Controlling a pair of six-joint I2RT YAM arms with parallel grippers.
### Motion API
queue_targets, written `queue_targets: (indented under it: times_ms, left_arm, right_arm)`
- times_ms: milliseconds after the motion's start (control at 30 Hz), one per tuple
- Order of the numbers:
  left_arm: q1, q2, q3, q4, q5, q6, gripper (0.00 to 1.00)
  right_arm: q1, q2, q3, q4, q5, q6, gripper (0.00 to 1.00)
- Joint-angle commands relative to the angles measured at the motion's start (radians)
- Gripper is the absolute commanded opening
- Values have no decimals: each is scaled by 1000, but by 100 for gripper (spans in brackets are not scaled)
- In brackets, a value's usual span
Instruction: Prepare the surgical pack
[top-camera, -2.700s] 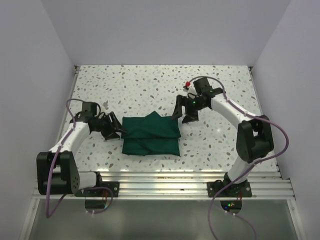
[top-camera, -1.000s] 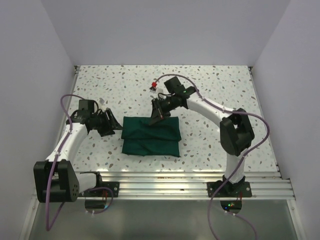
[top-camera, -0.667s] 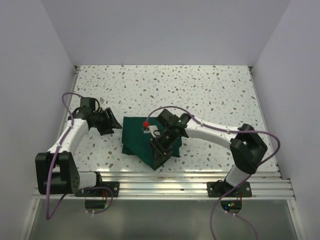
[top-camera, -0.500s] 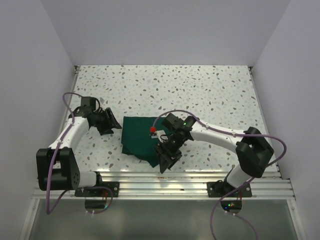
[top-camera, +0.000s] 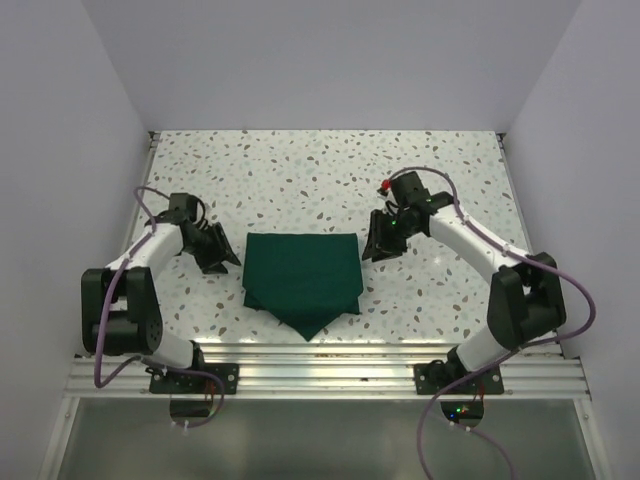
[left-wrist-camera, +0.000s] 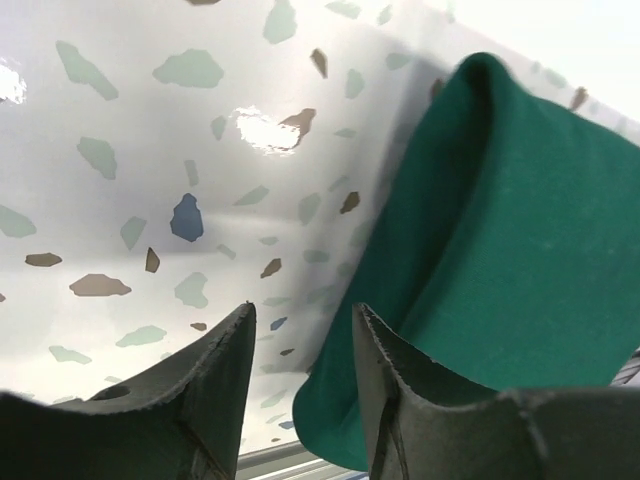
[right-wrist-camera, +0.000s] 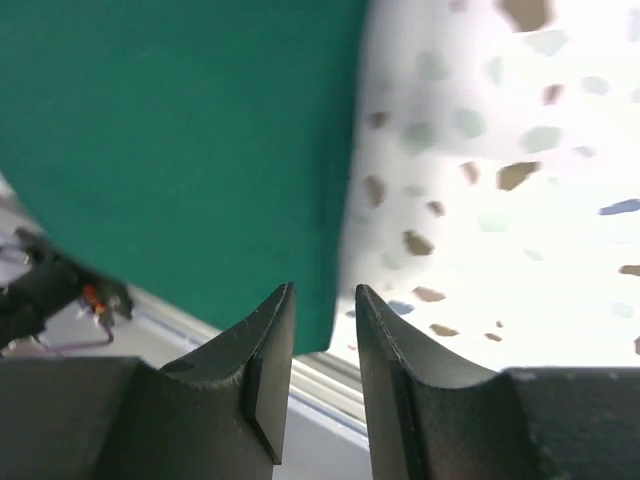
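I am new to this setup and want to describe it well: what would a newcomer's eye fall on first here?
First comes the dark green folded cloth bundle, lying in the middle of the white speckled table with one pointed corner toward the arms' bases. Next come the two black claws. The left claw is close beside the bundle's left edge and the right claw is close beside its right edge, both open and holding nothing.

The green bundle (top-camera: 302, 275) is folded shut, can't see inside it. Right wrist view's blurry and it runs off at 9 and 12 o'clock; left wrist view cuts it off at 3.
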Motion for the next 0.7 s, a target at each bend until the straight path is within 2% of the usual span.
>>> queue_targets:
  times_ms: [0,233,400,500,567,633,667]
  left_arm:
    - [6,40,-2,-20,-17,5,46]
    - [-16,75,-82,11,16,-17,40]
    - [-39,100,-148,66,96,-66,38]
    - [-121,123,-151,106,124,-101,37]
    - [-199,148,-148,199,192,-203,34]
    - [-212,156,-133,212,204,-219,34]
    - [-236,173,-125,221,205,-244,34]
  right_arm:
    - [-29,80,15,6,86,47,34]
    - [-29,279,35,61,53,59,33]
    - [-27,381,83,91,-40,58,34]
    - [-26,443,164,91,-72,75,34]
    - [-6,536,336,101,-145,158,35]
    - [0,577,366,118,-151,180,35]
    - [4,601,436,120,-151,216,35]
